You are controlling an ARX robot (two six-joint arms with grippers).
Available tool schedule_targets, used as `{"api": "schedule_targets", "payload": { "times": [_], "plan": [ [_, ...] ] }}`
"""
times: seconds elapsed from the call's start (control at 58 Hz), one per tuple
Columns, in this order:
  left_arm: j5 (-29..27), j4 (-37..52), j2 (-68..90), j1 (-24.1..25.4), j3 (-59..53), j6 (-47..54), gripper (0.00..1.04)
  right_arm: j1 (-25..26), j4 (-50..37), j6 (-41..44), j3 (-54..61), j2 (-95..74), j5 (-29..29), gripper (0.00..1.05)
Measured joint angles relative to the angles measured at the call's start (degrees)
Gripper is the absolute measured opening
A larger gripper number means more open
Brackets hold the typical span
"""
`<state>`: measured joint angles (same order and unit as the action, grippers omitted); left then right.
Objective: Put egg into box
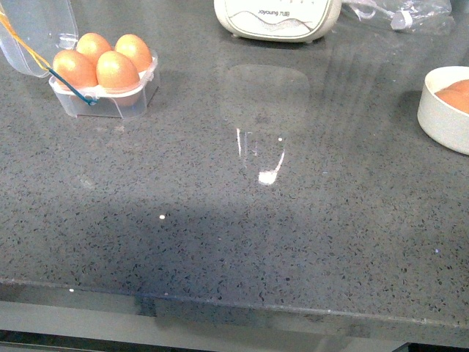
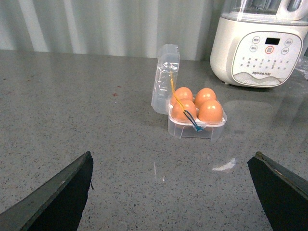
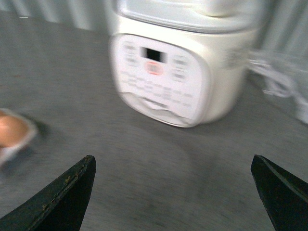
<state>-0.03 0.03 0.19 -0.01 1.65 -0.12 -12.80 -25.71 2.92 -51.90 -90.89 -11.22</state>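
The clear box [image 1: 102, 99] stands at the far left of the grey counter with its lid [image 1: 33, 29] open, yellow and blue cords hanging on it. Every cup that shows holds an orange-brown egg [image 1: 117, 71]. The left wrist view shows the box [image 2: 196, 127] and its eggs [image 2: 210, 110] ahead of my left gripper [image 2: 173, 155], which is open, empty and well short of it. My right gripper [image 3: 173, 158] is open and empty over bare counter. Neither gripper shows in the front view.
A round white bowl [image 1: 438, 117] with more brown eggs [image 1: 456, 95] sits at the right edge. A white kitchen appliance [image 1: 277, 18] stands at the back, also in the blurred right wrist view [image 3: 168, 82], where an egg [image 3: 10, 131] shows at the picture's edge. The counter's front edge [image 1: 234, 304] is near.
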Motion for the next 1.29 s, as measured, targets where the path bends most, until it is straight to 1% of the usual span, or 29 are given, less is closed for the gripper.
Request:
{"api": "schedule_targets", "payload": {
  "times": [0.017, 0.103, 0.19, 0.241, 0.345, 0.431, 0.483, 0.552, 0.707, 0.741, 0.759, 0.776, 0.793, 0.81, 0.828, 0.862, 0.948, 1.069, 1.086, 1.155, 1.207, 1.241, 1.293],
  "plan": [
    [0.00, 0.00, -0.02, 0.00, 0.00, 0.00, 0.98, 0.55, -0.26, 0.24, 0.79, 0.59, 0.85, 0.97],
    [0.00, 0.00, 0.00, 0.00, 0.00, 0.00, 0.98, 6.45, -2.75, 1.36, 8.48, 6.84, 6.67, 0.97],
    [0.00, 0.00, 0.00, 0.00, 0.00, 0.00, 0.98, 13.86, -5.11, 0.96, 16.59, 14.45, 8.98, 0.97],
    [0.00, 0.00, 0.00, 0.00, 0.00, 0.00, 0.98, 17.16, -6.45, 1.22, 19.76, 17.57, 10.80, 0.97],
    [-0.02, 0.00, 0.00, 0.00, 0.00, 0.00, 0.98, 21.66, -7.37, 1.29, 24.09, 21.53, 12.00, 0.97],
    [0.00, 0.00, 0.00, 0.00, 0.00, 0.00, 0.98, 25.33, -5.53, -1.81, 26.86, 24.59, 10.25, 0.97],
    [0.00, 0.00, -0.02, 0.00, 0.00, 0.00, 0.98, 26.38, -5.53, -3.23, 28.20, 25.77, 10.80, 0.97],
    [0.00, 0.00, -0.02, 0.00, 0.00, 0.00, 0.98, 27.36, -6.82, -3.87, 30.56, 27.30, 12.96, 0.97],
    [0.00, 0.00, 0.00, 0.00, 0.00, 0.00, 0.98, 28.61, -7.21, -4.59, 32.87, 30.47, 13.99, 0.97],
    [0.00, 0.00, 0.00, 0.00, 0.00, 0.00, 0.98, 28.85, -8.11, -4.44, 33.11, 30.80, 12.90, 0.97],
    [0.00, 0.00, -0.02, 0.00, 0.00, 0.00, 0.98, 29.42, -10.16, -4.22, 33.66, 30.82, 9.88, 0.94],
    [0.00, 0.00, 0.00, 0.00, 0.00, 0.00, 0.98, 29.73, -13.70, -4.02, 34.75, 31.08, 4.66, 0.89],
    [0.00, 0.00, -0.02, 0.00, 0.00, 0.00, 0.98, 29.75, -15.45, -3.96, 35.54, 31.41, 1.97, 0.85],
    [-0.02, 0.00, -0.02, 0.00, 0.00, 0.00, 0.98, 29.62, -16.55, -3.76, 36.30, 31.93, -0.28, 0.82],
    [0.00, 0.00, -0.02, 0.00, 0.00, 0.00, 0.98, 29.46, -16.85, -3.72, 36.68, 32.24, -1.27, 0.80],
    [0.00, 0.00, 0.00, 0.00, 0.00, 0.00, 0.98, 28.61, -17.14, -3.54, 38.12, 33.70, -2.93, 0.73],
    [0.00, 0.00, -0.02, 0.00, 0.00, 0.00, 0.98, 26.80, -16.79, -3.28, 40.46, 36.33, -2.45, 0.60],
    [-0.02, 0.00, 0.00, 0.00, 0.00, 0.00, 0.98, 24.15, -14.99, -3.15, 43.47, 41.00, 0.42, 0.37],
    [-0.02, 0.00, 0.00, 0.00, 0.00, 0.00, 0.98, 23.96, -14.84, -3.15, 43.67, 41.38, 0.63, 0.35],
    [-0.02, 0.00, 0.00, 0.00, 0.00, 0.00, 0.98, 22.18, -12.98, -3.15, 45.51, 45.07, 2.47, 0.17],
    [-0.02, 0.00, -0.02, 0.00, 0.00, 0.00, 0.98, 21.24, -11.74, -3.15, 46.40, 47.15, 3.30, 0.07],
    [-0.02, 0.00, -0.02, 0.00, 0.00, 0.00, 0.98, 20.76, -11.10, -2.99, 46.80, 48.19, 3.69, 0.03],
    [-0.02, 0.00, -0.02, 0.00, 0.00, 0.00, 0.98, 19.74, -9.53, -2.95, 47.58, 50.62, 4.44, 0.03]
  ]
}}
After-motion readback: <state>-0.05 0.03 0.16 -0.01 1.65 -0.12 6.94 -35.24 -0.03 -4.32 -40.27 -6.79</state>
